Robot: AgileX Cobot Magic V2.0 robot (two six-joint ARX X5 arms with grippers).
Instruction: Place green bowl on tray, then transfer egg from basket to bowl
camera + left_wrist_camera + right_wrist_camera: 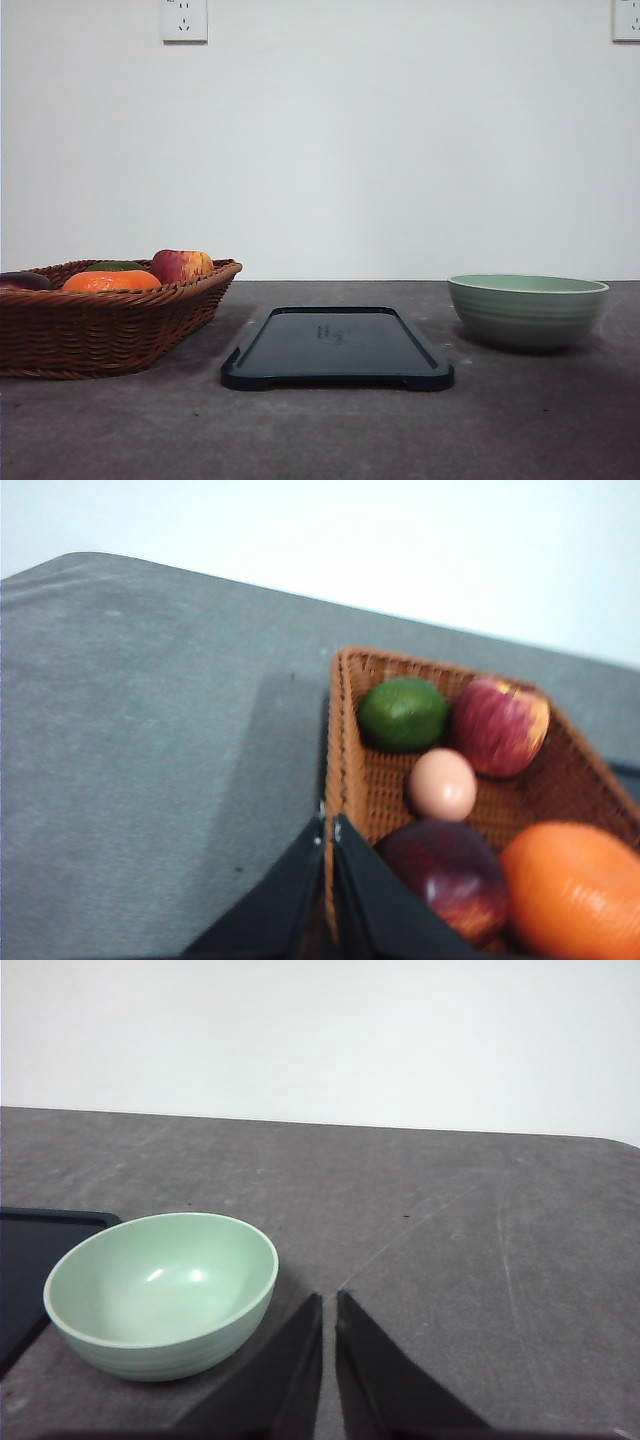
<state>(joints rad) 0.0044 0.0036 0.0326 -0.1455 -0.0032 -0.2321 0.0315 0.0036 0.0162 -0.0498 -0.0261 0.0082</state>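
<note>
Two steps: both still to do, judging by how things lie; nothing has reached its goal.
Green bowl (527, 310): stands upright on the grey table (320, 430), on the right, apart from the tray and empty inside in the right wrist view.
Tray (338, 348): lies flat at the table's middle, bare, between basket and bowl.
Egg (442, 784): rests in the wicker basket (100, 325) on the left, among a green lime (403, 713), a red apple (499, 726), a dark purple fruit (447, 873) and an orange fruit (575, 885).
Left gripper (329, 825): fingers pressed nearly together, holding nothing, tips at the basket's rim.
Right gripper (329, 1302): fingers likewise close together with only a slit between, empty, above bare table just beside the bowl.
First job: carry the bowl onto the tray.
Second job: lift the egg into the bowl.
Care point: the egg sits snug between neighbours, so the pick looks tight.
</note>
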